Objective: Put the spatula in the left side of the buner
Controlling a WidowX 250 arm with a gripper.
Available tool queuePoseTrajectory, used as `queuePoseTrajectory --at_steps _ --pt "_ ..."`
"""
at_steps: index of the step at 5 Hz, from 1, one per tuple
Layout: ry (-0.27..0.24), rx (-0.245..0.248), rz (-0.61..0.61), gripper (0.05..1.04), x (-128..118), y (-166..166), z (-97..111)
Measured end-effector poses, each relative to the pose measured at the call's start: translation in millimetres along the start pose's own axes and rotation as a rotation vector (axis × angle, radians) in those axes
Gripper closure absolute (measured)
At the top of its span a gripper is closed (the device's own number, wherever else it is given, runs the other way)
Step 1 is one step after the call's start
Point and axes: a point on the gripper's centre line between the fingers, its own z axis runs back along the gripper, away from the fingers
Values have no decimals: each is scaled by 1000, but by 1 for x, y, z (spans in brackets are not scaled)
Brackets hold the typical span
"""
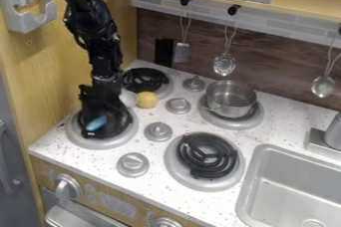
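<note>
Jaws are down over the 8 o'clock burner, can't tell if wide or narrow, with what's probably the blue spatula right by them, so imo placing's nearly done, just letting go and backing off left.

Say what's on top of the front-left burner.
The black pincer hangs over it, with a small blue piece at its lower end. The silver rim shows; the middle is mostly covered, so I can't tell whether the piece touches down.
</note>
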Motion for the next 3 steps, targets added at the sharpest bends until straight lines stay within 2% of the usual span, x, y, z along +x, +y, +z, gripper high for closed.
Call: queuePoseTrajectory --at_steps 1,2,3 --pt "-76 -3 -2 59 1 -7 33" --pt "-88 -37 17 80 -2 -18 52" --pt "-65 -54 10 85 -3 -38 60"
